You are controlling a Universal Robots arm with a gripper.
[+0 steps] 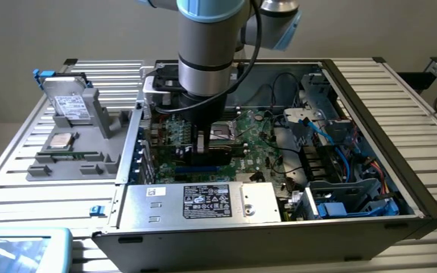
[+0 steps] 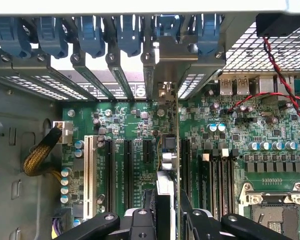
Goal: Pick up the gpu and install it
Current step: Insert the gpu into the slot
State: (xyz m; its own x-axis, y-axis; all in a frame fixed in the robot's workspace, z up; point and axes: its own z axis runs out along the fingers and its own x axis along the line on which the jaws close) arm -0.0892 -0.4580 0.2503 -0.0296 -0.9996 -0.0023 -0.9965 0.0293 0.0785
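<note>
The gpu (image 1: pixel 222 152) stands on edge inside the open computer case (image 1: pixel 370 114), low over the green motherboard (image 1: pixel 268 142). My gripper (image 1: pixel 202 142) reaches straight down and is shut on it. In the wrist view the gpu (image 2: pixel 166 160) shows edge-on as a thin card between my gripper's (image 2: pixel 167 215) black fingers (image 2: pixel 142 220). It runs along an expansion slot of the motherboard (image 2: pixel 135 150). Its silver end bracket (image 2: pixel 166 60) sits against the rear slot openings of the case. Whether the card's edge sits fully in the slot I cannot tell.
A silver power supply (image 1: pixel 203 202) fills the case's near side. Blue cables (image 1: pixel 332 131) and drive cages crowd the exterior view's right. A grey fixture (image 1: pixel 74 153) outside the case holds a silver drive (image 1: pixel 70 108). Blue slot latches (image 2: pixel 90 35), red-black wires (image 2: pixel 275 75) and a yellow cable bundle (image 2: pixel 40 155) border the slots.
</note>
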